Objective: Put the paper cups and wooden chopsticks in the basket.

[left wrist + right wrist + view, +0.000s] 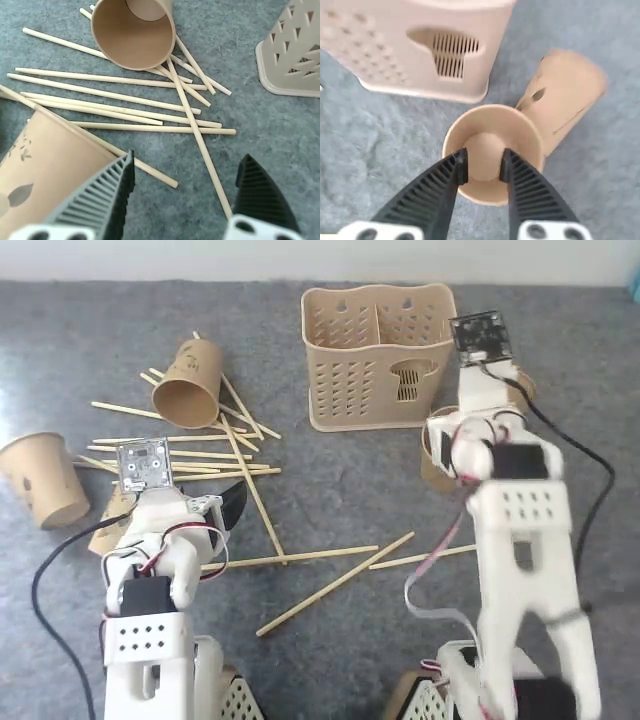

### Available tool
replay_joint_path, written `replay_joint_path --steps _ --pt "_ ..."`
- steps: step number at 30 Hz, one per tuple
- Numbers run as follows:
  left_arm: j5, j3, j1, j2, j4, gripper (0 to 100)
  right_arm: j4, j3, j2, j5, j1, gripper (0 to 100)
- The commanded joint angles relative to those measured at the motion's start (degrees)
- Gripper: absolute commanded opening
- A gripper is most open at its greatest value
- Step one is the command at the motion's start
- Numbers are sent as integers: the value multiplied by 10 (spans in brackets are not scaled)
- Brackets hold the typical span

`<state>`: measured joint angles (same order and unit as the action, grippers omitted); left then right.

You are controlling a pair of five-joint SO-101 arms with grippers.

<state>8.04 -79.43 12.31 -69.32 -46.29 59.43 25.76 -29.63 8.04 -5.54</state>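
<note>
Lying underneath, grey felt mat [330,490]; left fingers [110,192] wide apart, right fingers [445,180] slightly parted

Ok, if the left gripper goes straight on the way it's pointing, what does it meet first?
Probably the slanted chopstick lying on the mat just ahead of the open left gripper, then the chopstick pile beyond it. Depth is hard to judge from here.

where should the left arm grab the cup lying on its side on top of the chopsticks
Pinch the rim of the tipped cup, one finger inside, one outside, coming from where the left gripper is: its open mouth faces that way, and the wall rests on chopsticks.
</note>
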Motion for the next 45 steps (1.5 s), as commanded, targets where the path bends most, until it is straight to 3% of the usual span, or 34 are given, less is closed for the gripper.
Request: replay_joint_path --steps 1,10,32,34,38,45 --pt "6 5 -4 5 18 312 44 -32 -124 12 13 139" --pt "6 1 -5 6 18 312 125 -33 -147 -68 119 140" --pt "4 -3 -4 4 20 312 89 -203 323 -106 111 139" --pt "4 -3 -4 4 20 312 84 -208 347 -106 102 127" --pt "4 -3 -4 4 20 312 87 -234 367 -103 96 0" --pt "4 -4 -4 3 20 312 184 -313 366 -105 102 8"
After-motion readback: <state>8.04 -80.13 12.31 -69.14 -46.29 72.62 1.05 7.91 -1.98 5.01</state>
